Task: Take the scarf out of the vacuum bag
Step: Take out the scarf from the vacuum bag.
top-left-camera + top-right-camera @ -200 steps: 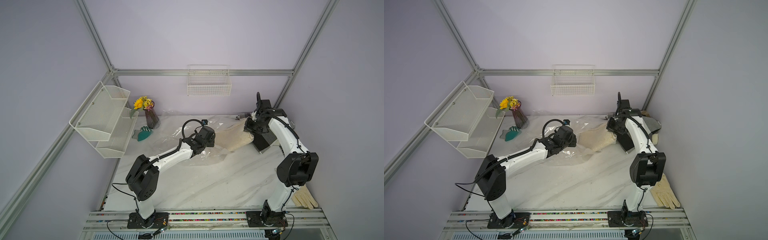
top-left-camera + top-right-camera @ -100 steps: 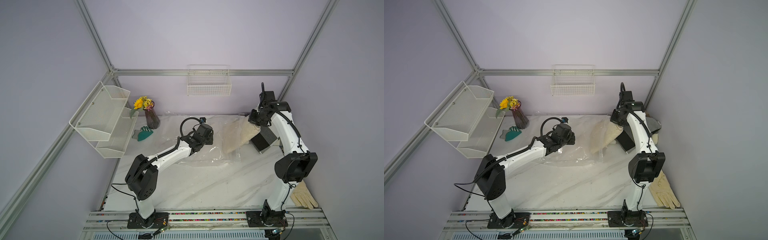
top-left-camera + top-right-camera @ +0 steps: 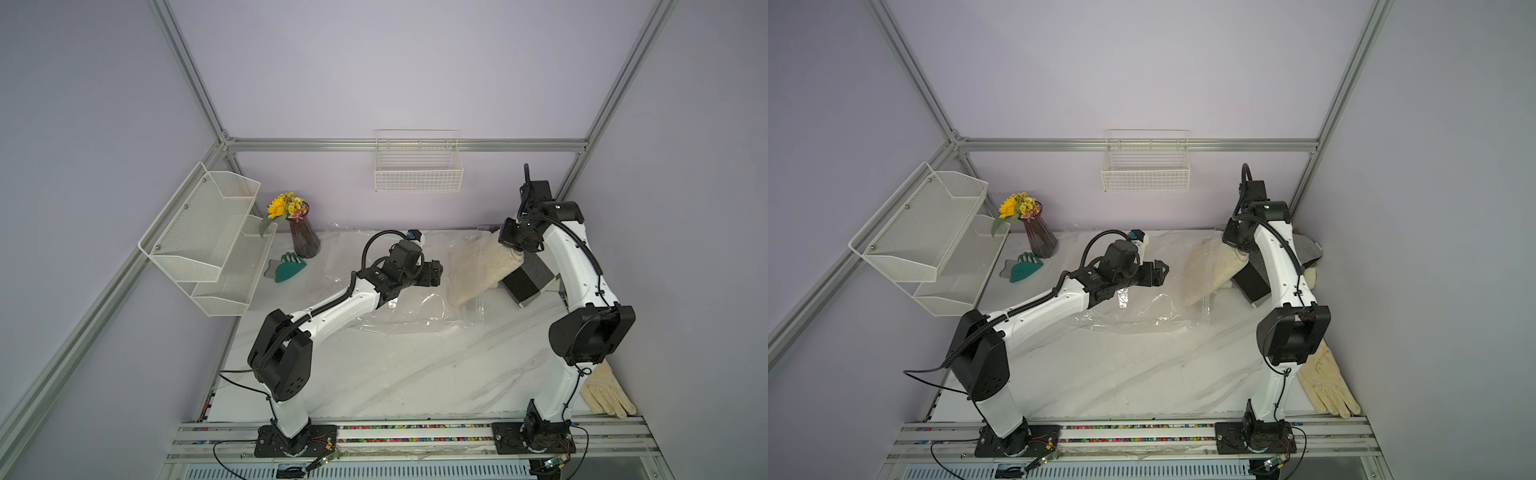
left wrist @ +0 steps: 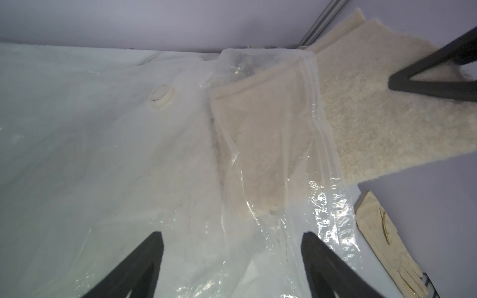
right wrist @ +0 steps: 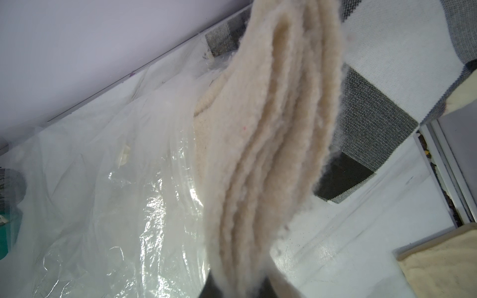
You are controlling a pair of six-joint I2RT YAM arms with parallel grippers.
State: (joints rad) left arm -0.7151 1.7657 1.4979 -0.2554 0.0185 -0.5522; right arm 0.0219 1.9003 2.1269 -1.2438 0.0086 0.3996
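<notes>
Scarf (image 3: 490,266) and bag are only partly separated. The cream fleece scarf hangs slantwise from the right gripper (image 3: 517,249), whose jaws are pressed together on its upper end, high above the marble table (image 3: 415,374) near the back right corner. In the right wrist view the folded layers of the scarf (image 5: 271,154) run straight out from between the dark fingers of the gripper (image 5: 240,286).

The lower end of the scarf lies inside the open mouth of the vacuum bag (image 3: 415,311). In the left wrist view the clear plastic with its zip strip covers that part of the scarf (image 4: 258,144), and the rest slopes up bare toward the other arm's finger.

The bag lies flat and crinkled across the middle and back of the table, its round white valve cap (image 4: 161,96) facing up, beside the buried end of the scarf.

The left gripper (image 3: 436,272) is high over the bag with its jaws spread wide and nothing between them (image 4: 232,237). The scarf lies just beyond its fingertips, apart from them. Those fingers do not touch the plastic.

A grey, black and white checked cloth (image 3: 528,282) lies on the table under the raised scarf, and a pale glove (image 3: 606,390) rests at the right front edge.
</notes>
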